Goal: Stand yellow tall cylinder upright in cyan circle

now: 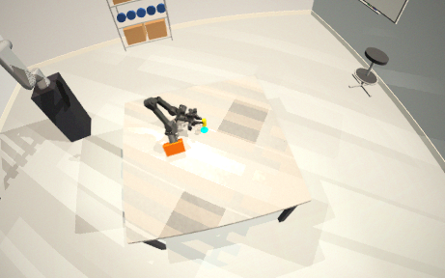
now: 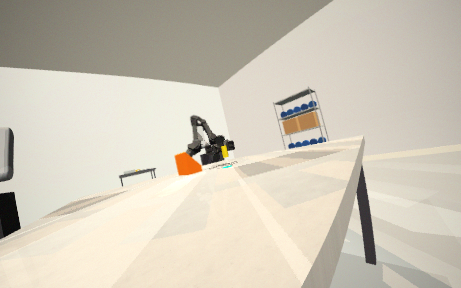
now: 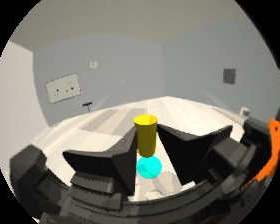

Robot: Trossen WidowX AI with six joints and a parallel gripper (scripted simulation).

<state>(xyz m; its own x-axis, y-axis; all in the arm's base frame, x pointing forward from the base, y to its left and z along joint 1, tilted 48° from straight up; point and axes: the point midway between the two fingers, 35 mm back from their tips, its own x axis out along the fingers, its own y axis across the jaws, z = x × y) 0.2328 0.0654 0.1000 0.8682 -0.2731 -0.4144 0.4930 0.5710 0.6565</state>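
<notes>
The yellow cylinder (image 1: 204, 122) (image 2: 225, 151) (image 3: 146, 137) is upright, held between the fingertips of my gripper (image 3: 145, 127). My gripper is shut on it. In the exterior view the cylinder's lower end is above the table, with a gap over the cyan circle (image 1: 204, 129) (image 2: 227, 166) (image 3: 149, 168). In the wrist view the circle shows just below the cylinder's lower end, and it is flat on the table. I cannot tell exactly how well the cylinder is lined up over the circle.
The arm's orange base (image 1: 174, 148) (image 2: 188, 164) stands on the table (image 1: 245, 193) (image 2: 214, 240). Away from the table are a second arm on a black pedestal (image 1: 63, 108), a shelf rack with blue balls and boxes, and a stool (image 1: 376, 56).
</notes>
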